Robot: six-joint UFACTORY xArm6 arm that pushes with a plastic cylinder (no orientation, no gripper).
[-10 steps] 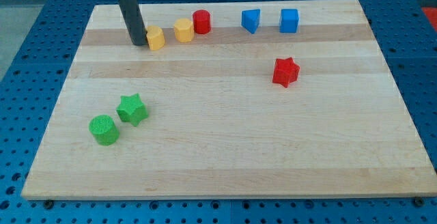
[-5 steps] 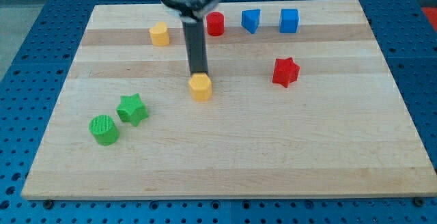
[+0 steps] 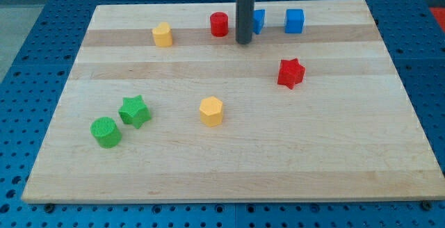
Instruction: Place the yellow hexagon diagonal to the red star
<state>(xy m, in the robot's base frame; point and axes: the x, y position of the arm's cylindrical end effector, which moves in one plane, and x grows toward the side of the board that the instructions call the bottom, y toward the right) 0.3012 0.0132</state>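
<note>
The yellow hexagon (image 3: 211, 111) lies near the board's middle, below and to the left of the red star (image 3: 290, 73). My tip (image 3: 243, 42) rests on the board near the view's top, well above the hexagon. It stands between the red cylinder (image 3: 220, 24) and a blue block (image 3: 258, 19) that the rod partly hides. The tip touches no block.
A second yellow block (image 3: 163, 35) sits at the upper left. A blue cube (image 3: 295, 21) is at the top right. A green star (image 3: 135, 110) and a green cylinder (image 3: 106, 131) lie at the lower left. The wooden board (image 3: 348, 158) rests on a blue perforated table.
The yellow hexagon has slid from the top row down to the board's middle. My tip pushed it there, then left it and moved up and right to the top row.
</note>
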